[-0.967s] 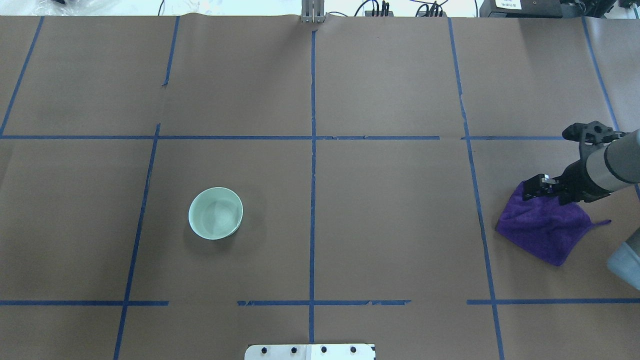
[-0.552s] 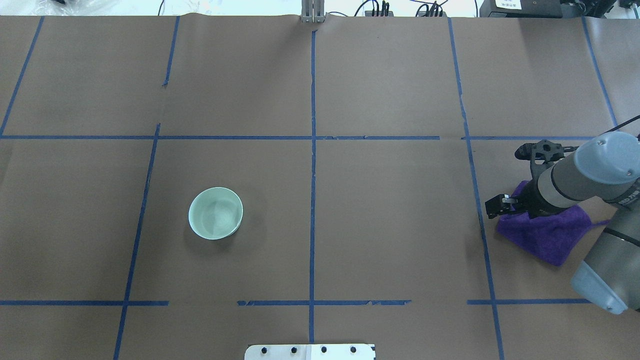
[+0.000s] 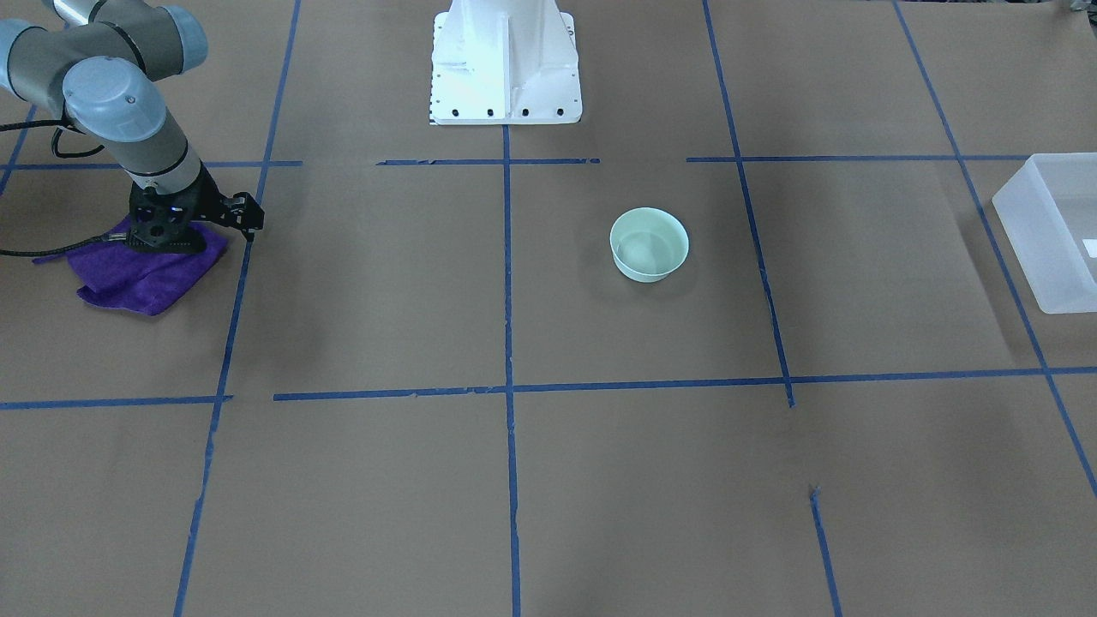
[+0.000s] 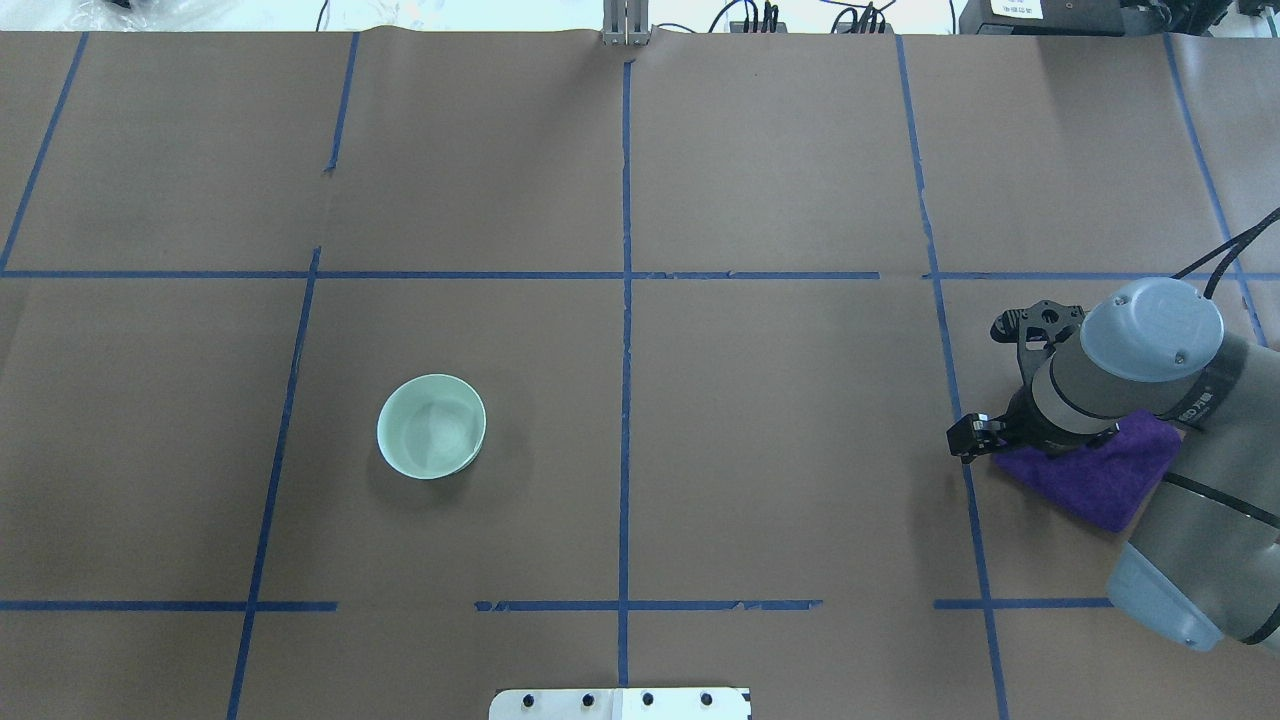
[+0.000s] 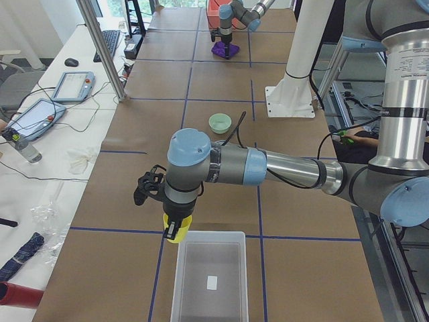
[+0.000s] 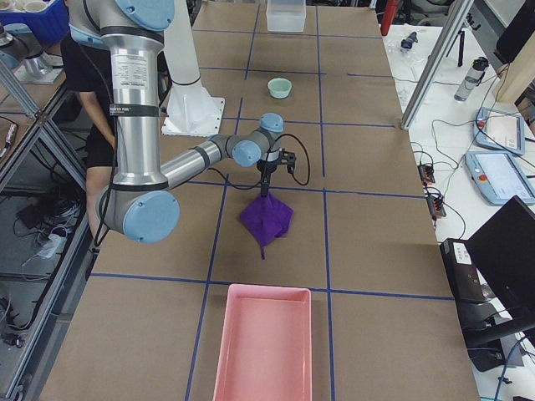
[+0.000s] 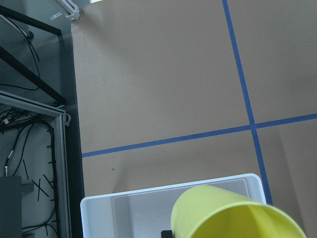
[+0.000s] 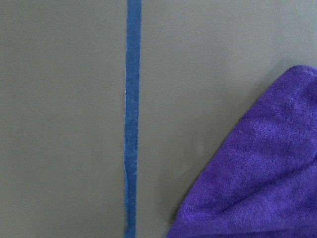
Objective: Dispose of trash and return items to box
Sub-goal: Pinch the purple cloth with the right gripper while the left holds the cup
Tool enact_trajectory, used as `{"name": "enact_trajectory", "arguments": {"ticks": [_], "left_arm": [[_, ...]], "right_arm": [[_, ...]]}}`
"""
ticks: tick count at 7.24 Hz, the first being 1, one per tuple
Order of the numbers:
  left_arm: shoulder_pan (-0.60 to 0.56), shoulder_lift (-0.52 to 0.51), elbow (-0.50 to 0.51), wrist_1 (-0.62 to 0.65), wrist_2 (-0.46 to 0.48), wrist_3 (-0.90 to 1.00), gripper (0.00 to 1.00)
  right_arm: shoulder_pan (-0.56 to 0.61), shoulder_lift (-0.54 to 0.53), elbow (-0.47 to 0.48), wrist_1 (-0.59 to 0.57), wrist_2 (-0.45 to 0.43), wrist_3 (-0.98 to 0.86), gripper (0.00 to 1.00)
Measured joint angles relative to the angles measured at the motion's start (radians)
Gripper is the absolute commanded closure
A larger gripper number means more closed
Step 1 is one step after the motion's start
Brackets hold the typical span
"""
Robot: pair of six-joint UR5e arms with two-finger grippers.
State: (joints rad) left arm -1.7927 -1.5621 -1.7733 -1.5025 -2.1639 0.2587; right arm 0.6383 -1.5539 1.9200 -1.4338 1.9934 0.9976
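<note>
Only your left-end view shows the left gripper (image 5: pixel 174 234) and yellow cup (image 5: pixel 182 222) over the box (image 5: pixel 228 265) rim, while overhead shows the right gripper (image 4: pixel 968 438) at the purple cloth (image 4: pixel 1095 478); the left jaws are closed on the cup, the right jaws are open.

Silver-grey arm tubes (image 5: pixel 295 168); pale-blue joint caps (image 4: pixel 1150 320); black right hand (image 4: pixel 964 439); white base (image 3: pixel 506 60)

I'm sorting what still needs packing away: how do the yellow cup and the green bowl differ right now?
The cup is yellow and narrow; the bowl is pale green, wide and shallow. The cup hangs in the left gripper by the rim of the box; the bowl rests untouched on the table, far from the box. Both are open round vessels, and neither is in the box yet.
</note>
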Motion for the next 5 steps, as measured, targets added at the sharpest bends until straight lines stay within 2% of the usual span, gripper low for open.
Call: {"name": "enact_trajectory", "arguments": {"ticks": [4,5], "left_arm": [[-0.005,0.007,0.001,0.001,0.001,0.000,1.00],[-0.005,0.012,0.003,0.001,0.001,0.001,1.00]], "right_arm": [[-0.007,0.002,-0.028,-0.017,-0.041,-0.095,0.00],[-0.004,0.000,-0.033,-0.017,-0.042,-0.106,0.04]]}}
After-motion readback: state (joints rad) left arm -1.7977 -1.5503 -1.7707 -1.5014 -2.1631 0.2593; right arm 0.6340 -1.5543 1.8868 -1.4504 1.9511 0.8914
